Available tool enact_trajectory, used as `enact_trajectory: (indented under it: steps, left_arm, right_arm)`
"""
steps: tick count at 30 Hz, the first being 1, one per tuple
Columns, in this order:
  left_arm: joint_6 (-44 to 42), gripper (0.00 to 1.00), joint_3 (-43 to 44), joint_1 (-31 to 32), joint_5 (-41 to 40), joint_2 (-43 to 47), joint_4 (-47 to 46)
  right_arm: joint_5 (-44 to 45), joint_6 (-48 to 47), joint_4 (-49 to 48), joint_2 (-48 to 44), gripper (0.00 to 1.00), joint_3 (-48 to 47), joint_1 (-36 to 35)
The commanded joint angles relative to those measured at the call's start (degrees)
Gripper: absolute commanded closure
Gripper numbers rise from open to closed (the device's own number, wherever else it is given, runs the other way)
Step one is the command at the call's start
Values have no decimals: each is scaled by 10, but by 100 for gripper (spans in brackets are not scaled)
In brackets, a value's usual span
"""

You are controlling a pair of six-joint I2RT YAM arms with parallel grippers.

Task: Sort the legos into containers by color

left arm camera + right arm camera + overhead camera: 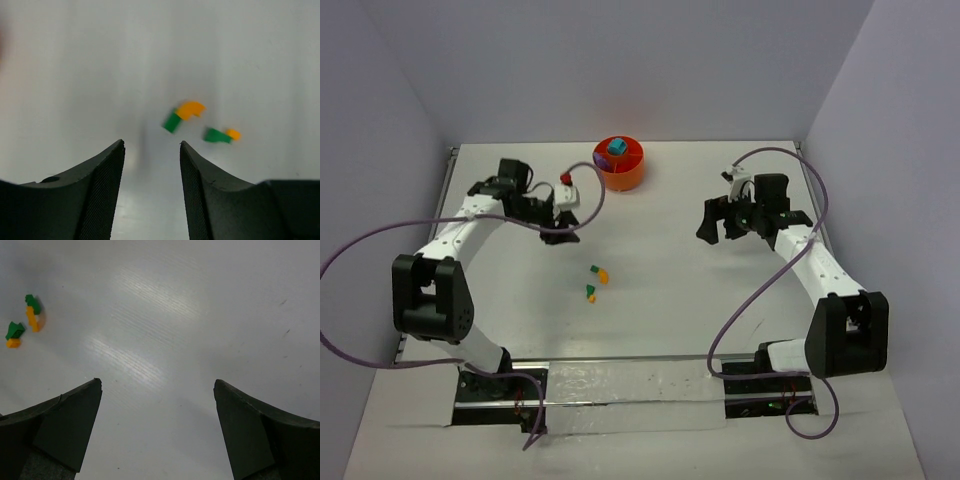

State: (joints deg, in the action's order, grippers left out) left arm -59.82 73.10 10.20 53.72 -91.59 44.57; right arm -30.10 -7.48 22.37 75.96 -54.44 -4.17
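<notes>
Two small pairs of green and orange-yellow legos lie mid-table, one pair (599,271) above the other (590,292). In the left wrist view they show as a green brick (172,121) touching an orange one (190,109), and a green brick (216,135) beside an orange one (232,134). My left gripper (568,225) (151,145) is open and empty, short of them. My right gripper (706,226) (157,385) is open and empty, with the pairs far left in its view (33,312) (14,335). The orange tub (628,178) at the back holds a teal brick (616,148) and something purple (603,160).
A small red part (565,177) shows by the left wrist, near the tub. Purple cables loop from both arms over the table sides. Grey walls close in the table at left, back and right.
</notes>
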Motion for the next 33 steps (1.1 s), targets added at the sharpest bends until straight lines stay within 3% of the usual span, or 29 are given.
enact_trajectory:
  steps: [1,13,24,33]
  left_arm:
    - [-133,46,-83,18,-6,22,5]
    - [-254,56,-153,44,-18,-48,-78]
    - [-261,47,-172,72,-70,-86,-151]
    - [-276,46,-168,93,-110,-95,-139]
  right_arm:
    - [-18,20,-31,-23,0,15,-7]
    - [2,14,-21,-8,0,7,-8]
    - [7,14,-3,10,0,-18,-9]
    - [13,9,7,24,0,-38,-14]
